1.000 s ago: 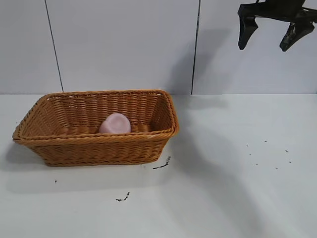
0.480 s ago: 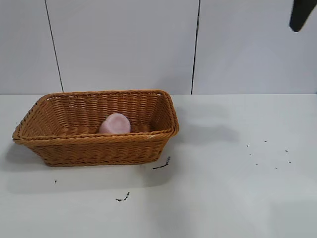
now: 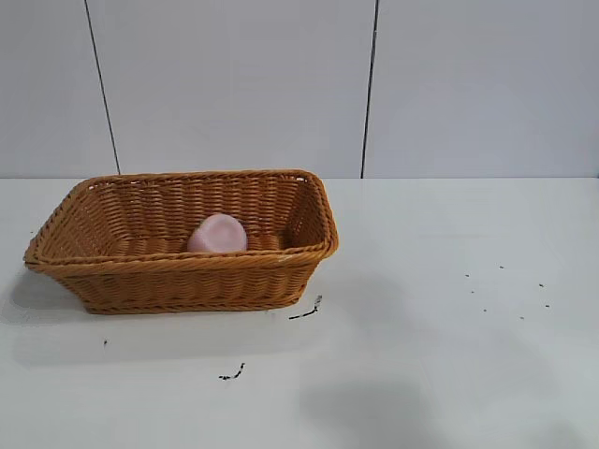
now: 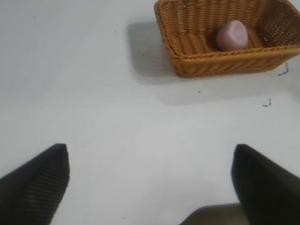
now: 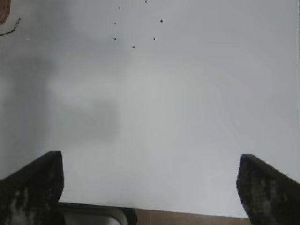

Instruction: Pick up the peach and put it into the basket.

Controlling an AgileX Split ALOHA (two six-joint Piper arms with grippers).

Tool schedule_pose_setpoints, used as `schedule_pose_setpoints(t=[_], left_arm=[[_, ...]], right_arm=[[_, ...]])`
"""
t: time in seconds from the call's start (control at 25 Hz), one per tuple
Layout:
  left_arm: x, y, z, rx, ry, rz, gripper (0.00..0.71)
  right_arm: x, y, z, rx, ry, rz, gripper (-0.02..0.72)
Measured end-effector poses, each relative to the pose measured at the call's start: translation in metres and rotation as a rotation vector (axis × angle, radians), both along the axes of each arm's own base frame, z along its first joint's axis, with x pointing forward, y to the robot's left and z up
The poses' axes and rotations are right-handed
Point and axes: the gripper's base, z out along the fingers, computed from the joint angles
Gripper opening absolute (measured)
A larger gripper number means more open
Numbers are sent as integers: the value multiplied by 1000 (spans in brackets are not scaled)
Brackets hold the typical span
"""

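Note:
The pale pink peach [image 3: 217,233] lies inside the orange-brown wicker basket [image 3: 187,279] on the left part of the white table. Both also show in the left wrist view, the peach [image 4: 231,35] inside the basket [image 4: 187,63], far from my left gripper [image 4: 151,180]. My left gripper is open and empty over bare table. My right gripper [image 5: 150,185] is open and empty, high above the table near its edge. Neither gripper shows in the exterior view.
Small dark specks lie on the table right of the middle [image 3: 505,290]. Black scribble marks [image 3: 307,309] sit just in front of the basket's right corner. A grey panelled wall stands behind the table.
The right gripper, open at the upper right of the exterior view, has moved up and right and out of that view. The peach and basket have not moved.

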Motion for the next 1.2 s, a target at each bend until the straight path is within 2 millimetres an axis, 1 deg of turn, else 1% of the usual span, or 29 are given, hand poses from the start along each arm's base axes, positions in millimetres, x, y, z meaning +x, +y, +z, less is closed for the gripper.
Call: schedule_pose_setpoints(t=[0.04, 0.16, 0.24, 0.32, 0.44, 0.64, 0.8, 1.2], left_arm=[[0, 0, 0, 0, 0, 0, 692], [0, 0, 0, 0, 0, 0, 692], [0, 0, 0, 0, 0, 0, 692], [0, 0, 0, 0, 0, 0, 692], [0, 0, 0, 0, 0, 0, 692], [0, 0, 0, 0, 0, 0, 692], [0, 0, 0, 0, 0, 0, 692], [0, 0, 0, 0, 0, 0, 692]], right_arm=[[-11, 0, -6, 1, -54, 0, 689], [-34, -1, -24, 3, -188, 0, 689], [-46, -1, -36, 6, -217, 1, 689], [-55, -2, -39, 7, -257, 1, 689], [-61, -2, -38, 9, -300, 1, 689], [-63, -2, -38, 10, -319, -2, 689], [-74, -2, -37, 5, -391, -47, 689], [-77, -1, -37, 10, -402, -66, 689]])
